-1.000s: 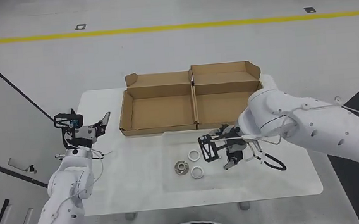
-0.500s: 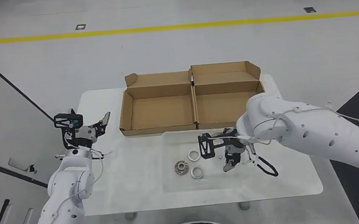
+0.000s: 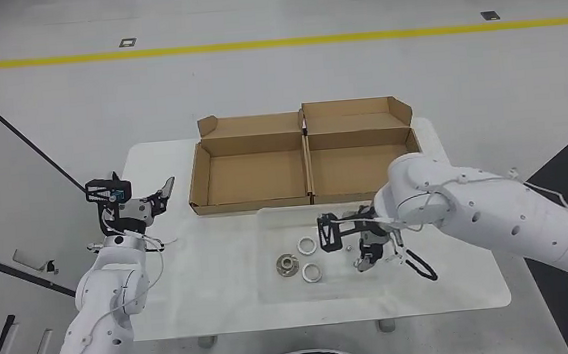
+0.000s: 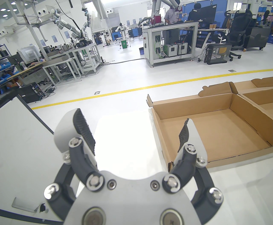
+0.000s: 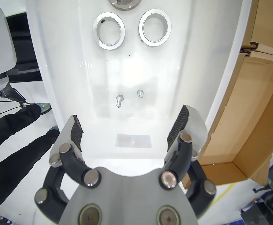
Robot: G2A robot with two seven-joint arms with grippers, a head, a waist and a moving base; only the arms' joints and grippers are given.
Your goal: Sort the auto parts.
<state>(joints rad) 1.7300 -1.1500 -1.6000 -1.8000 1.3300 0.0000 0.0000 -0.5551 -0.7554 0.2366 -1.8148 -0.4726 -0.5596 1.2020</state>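
Right pincer (jaws apart) hangs near a bolt.

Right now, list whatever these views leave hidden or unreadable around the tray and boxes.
1. Round metal part: right wrist view, cut off by the picture's edge; top view, too small for detail.
2. Two bolts: top view, too small or covered by the right end effector; cannot tell which.
3. Right box: top view, near right corner hidden behind the right arm.
4. Left box: left wrist view, near corner behind the left end effector.
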